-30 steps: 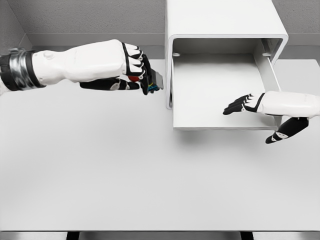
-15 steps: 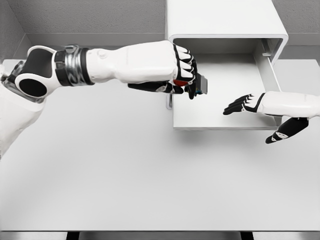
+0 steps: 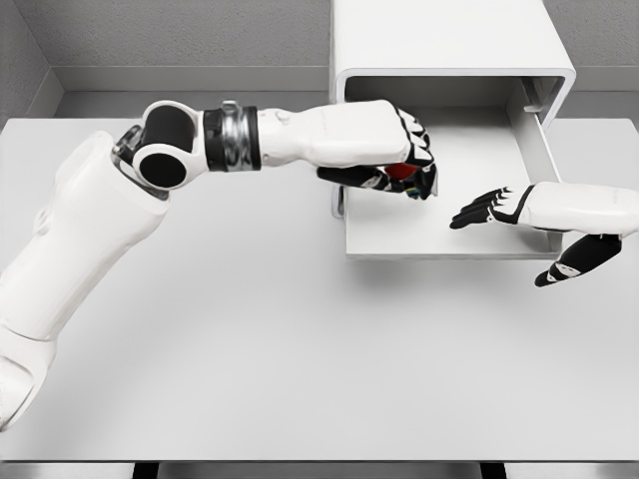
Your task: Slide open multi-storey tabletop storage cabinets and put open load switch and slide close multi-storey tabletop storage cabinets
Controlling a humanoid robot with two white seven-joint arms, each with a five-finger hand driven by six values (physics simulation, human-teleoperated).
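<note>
Your left hand (image 3: 404, 160) over the open drawer (image 3: 439, 225)

It's curled around the load switch (image 3: 411, 178), upper centre; your right hand (image 3: 499, 207), fingers spread and empty, rests at the drawer's right side.

White cabinet (image 3: 439, 45) at upper centre-right of my frame, on the white table (image 3: 250, 379). Its drawer (image 3: 439, 215) is slid out toward me. My left arm enters from lower left and reaches across to centre. Left hand (image 3: 404, 165) is over the drawer's left part, fingers curled around the load switch (image 3: 402, 173); only a red patch and dark edge show. Right hand (image 3: 499, 207) at right of frame, fingers extended over the drawer's right side, thumb (image 3: 574, 261) hanging below the drawer's front corner.
</note>
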